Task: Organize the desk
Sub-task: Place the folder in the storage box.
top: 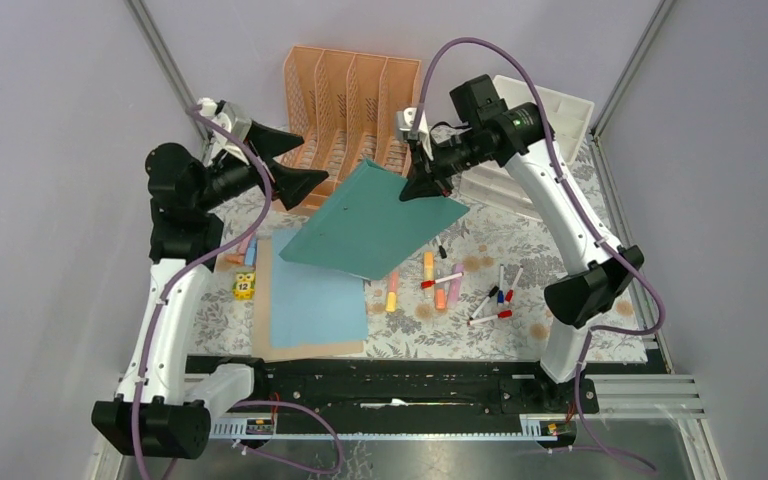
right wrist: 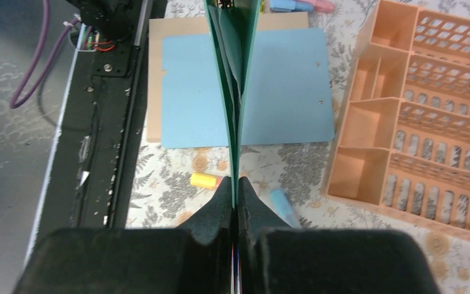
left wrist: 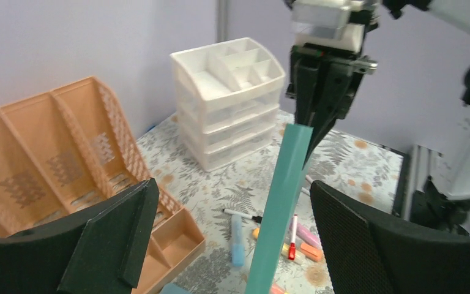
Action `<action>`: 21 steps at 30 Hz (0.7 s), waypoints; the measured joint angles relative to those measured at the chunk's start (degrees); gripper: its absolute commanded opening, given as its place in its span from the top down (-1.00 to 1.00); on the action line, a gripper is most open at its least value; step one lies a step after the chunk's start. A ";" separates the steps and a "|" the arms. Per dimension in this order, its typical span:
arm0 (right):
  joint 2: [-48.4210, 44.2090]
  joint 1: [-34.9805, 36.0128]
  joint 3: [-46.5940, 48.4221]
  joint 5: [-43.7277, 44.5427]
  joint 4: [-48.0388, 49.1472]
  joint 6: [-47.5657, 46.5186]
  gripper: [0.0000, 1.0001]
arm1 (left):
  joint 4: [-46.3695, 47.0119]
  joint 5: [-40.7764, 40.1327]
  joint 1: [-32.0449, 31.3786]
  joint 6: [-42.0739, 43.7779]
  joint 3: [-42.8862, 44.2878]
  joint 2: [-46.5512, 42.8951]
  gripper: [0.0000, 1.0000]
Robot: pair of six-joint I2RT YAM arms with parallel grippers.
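Fern-print desk (top: pixel 570 338), yellow block (top: pixel 244 286) marked "12", teal folder (top: pixel 370 225)

The flat teal card folder (top: pixel 370 222) hides the 12 o'clock end of the pale blue folder (top: pixel 312 300) and some fern-printed cloth desk (top: pixel 520 240). In the left wrist view, the peach slotted plastic rack (left wrist: pixel 43 147) is cut off at 9 o'clock.

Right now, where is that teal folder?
In the overhead view the teal folder hangs centre-frame, pinched by the right gripper, just in front of the peach rack.

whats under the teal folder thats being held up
A blue folder on a tan sheet, flat on the desk. From above, the teal folder covers their far edge.
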 measured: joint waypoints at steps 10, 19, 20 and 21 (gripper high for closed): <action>-2.16 0.00 -0.35 1.11 -5.62 -0.46 1.00 | -17.94 5.64 -9.92 7.17 16.87 9.42 -0.97; -3.32 0.00 -1.77 1.46 -5.95 -0.48 1.00 | -40.24 -0.57 -18.62 23.06 23.39 15.15 -0.76; -3.45 0.00 -1.77 1.46 -6.03 -0.46 1.00 | -42.27 -1.22 -19.45 24.55 23.61 15.39 -0.72; -3.54 0.00 -1.77 1.46 -6.10 -0.46 1.00 | -43.60 -1.75 -20.09 25.64 23.69 15.63 -0.68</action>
